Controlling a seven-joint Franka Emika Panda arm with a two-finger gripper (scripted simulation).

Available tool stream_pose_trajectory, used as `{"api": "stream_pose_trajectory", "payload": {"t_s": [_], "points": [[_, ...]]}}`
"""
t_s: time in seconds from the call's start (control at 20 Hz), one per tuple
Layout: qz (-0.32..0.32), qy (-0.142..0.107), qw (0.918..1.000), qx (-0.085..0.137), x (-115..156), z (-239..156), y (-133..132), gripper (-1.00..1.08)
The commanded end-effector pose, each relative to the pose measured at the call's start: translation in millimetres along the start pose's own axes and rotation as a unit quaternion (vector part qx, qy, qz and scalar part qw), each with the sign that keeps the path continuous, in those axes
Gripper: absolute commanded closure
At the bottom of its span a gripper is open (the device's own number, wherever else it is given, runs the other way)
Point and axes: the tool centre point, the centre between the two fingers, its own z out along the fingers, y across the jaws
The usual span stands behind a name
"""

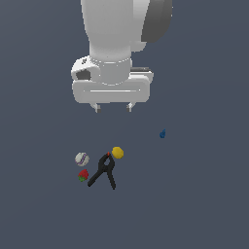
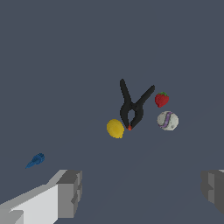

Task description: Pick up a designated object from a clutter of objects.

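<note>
The claw [image 1: 113, 108] hangs in the upper middle of the exterior view, its two short fingertips [image 1: 97, 109] spread wide apart and holding nothing. In the wrist view the same two grey pads [image 2: 70, 194] sit far apart at the lower corners of the frame, with bare surface between them.

The striped ball [image 1: 81, 158], whitish with purple marks, lies on the table [image 1: 204, 204] left of centre in the exterior view, below the claw and a little toward the exterior view's left of it. Just below it in the frame sits the strawberry [image 1: 83, 175], red with some green; the two look nearly touching, though at this size I cannot tell for sure. To the ball's right lies the black clamp [image 1: 103, 170], its two legs splayed toward the bottom of the frame, and the yellow ball [image 1: 117, 152] rests beside the clamp's head, near or against it. A narrow gap of bare surface separates the striped ball from the clamp. The ball's left and upper sides are open.

The small blue thing [image 1: 162, 133] lies well apart, right of centre.

The table is a plain, even grey-blue surface filling both frames, with no edge in view.
</note>
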Motion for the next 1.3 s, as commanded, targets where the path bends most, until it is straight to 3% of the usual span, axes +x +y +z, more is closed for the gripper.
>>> {"api": "stream_pose_trajectory", "payload": {"t_s": [0.0, 0.6, 1.25], "points": [[-0.018, -0.001, 0.9998, 0.001, 3, 8, 5, -0.92], [-0.132, -0.004, 0.9912, 0.006, 20, 58, 40, -0.92], [-0.256, -0.005, 0.9665, 0.012, 31, 118, 82, -0.92]]}}
